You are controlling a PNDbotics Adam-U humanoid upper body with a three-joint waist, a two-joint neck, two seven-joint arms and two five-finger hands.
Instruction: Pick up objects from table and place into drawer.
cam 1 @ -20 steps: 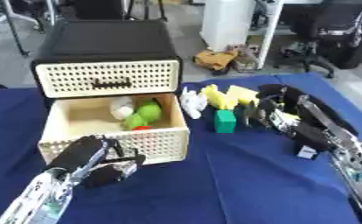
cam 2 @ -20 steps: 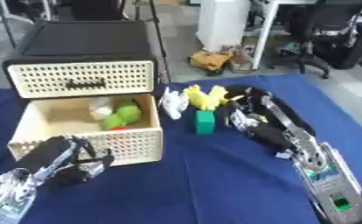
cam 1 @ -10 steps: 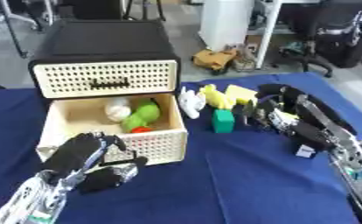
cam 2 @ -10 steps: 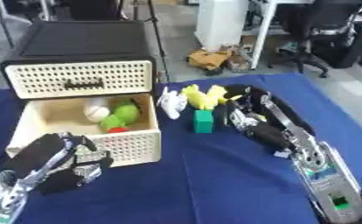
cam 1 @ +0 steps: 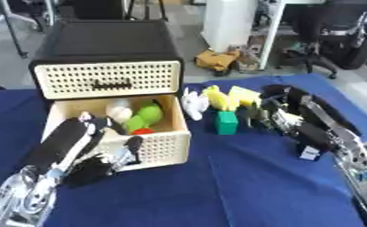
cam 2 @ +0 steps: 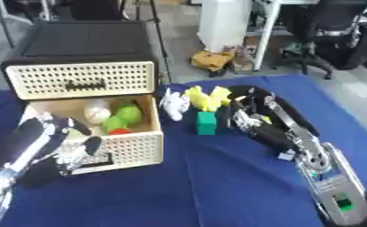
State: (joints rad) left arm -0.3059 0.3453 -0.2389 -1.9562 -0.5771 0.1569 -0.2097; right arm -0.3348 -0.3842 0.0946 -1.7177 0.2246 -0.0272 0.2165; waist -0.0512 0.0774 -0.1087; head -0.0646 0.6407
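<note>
Drawer (cam 1: 159, 148) holding several toys, right hand (cam 1: 266, 116), fingers curled, resting to the right of green block (cam 1: 226, 122); left hand (cam 1: 93, 150) rising by the drawer, fingers relaxed.

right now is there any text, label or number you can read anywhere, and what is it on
None can be read.
Right forearm: a small green patch and a pale panel, too blurred to read.
Drawer unit: only a dark handle on the upper drawer front, no lettering.
Green block, yellow toys, white toy: no markings show.
</note>
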